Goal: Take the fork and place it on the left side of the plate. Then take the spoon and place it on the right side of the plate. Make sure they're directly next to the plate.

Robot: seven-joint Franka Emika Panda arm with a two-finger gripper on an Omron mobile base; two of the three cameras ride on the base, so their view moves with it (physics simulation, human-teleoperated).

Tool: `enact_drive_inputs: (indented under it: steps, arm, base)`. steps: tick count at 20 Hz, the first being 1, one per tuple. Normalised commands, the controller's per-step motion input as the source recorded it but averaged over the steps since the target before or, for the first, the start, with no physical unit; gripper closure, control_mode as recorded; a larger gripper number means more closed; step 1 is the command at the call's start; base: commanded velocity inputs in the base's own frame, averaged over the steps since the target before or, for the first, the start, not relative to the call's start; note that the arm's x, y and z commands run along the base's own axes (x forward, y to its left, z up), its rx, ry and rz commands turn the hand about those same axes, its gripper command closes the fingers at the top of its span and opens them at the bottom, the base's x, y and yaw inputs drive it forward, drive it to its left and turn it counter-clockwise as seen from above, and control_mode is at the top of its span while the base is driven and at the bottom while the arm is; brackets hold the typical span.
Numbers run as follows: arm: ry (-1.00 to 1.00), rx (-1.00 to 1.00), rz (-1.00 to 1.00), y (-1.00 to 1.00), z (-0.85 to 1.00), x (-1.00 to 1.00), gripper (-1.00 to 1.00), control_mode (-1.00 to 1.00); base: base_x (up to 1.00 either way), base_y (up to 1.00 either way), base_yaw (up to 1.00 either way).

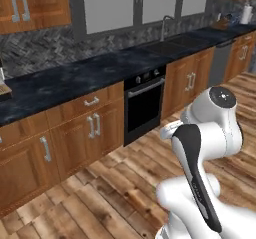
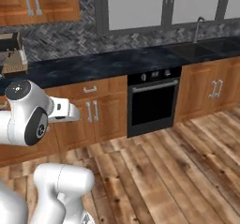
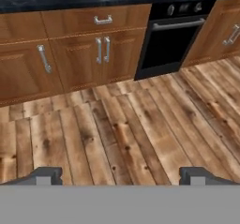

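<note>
The fork, the plate and the spoon are out of view. In the hand view my gripper [image 3: 122,177] is open, its two dark fingertips [image 3: 47,175] standing far apart with nothing between them. It hangs above the wooden floor [image 3: 140,124] and faces the lower cabinets [image 3: 79,49] and the black oven [image 3: 173,40]. My white arm [image 1: 205,148] rises folded in front of the base.
A long dark stone counter [image 1: 85,78] runs along the wall over wooden cabinets and the oven [image 1: 144,103]. A sink with a tap [image 1: 172,42] lies further right. A coffee machine [image 2: 11,54] stands on the counter at the left. Open plank floor [image 2: 178,171] lies between me and the cabinets.
</note>
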Motion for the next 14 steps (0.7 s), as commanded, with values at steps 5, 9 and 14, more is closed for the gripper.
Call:
enact_drive_inputs:
  steps: [5, 9, 14]
  arm:
    - [0.0, 0.0, 0.0, 0.0, 0.0, 0.0, -1.0, 1.0]
    - [0.0, 0.0, 0.0, 0.0, 0.0, 0.0, -1.0, 1.0]
    - [0.0, 0.0, 0.0, 0.0, 0.0, 0.0, -1.0, 1.0]
  base:
    - [0.61, 0.73, 0.37]
    - [0.59, 0.84, 0.32]
    - [0.44, 0.99, 0.29]
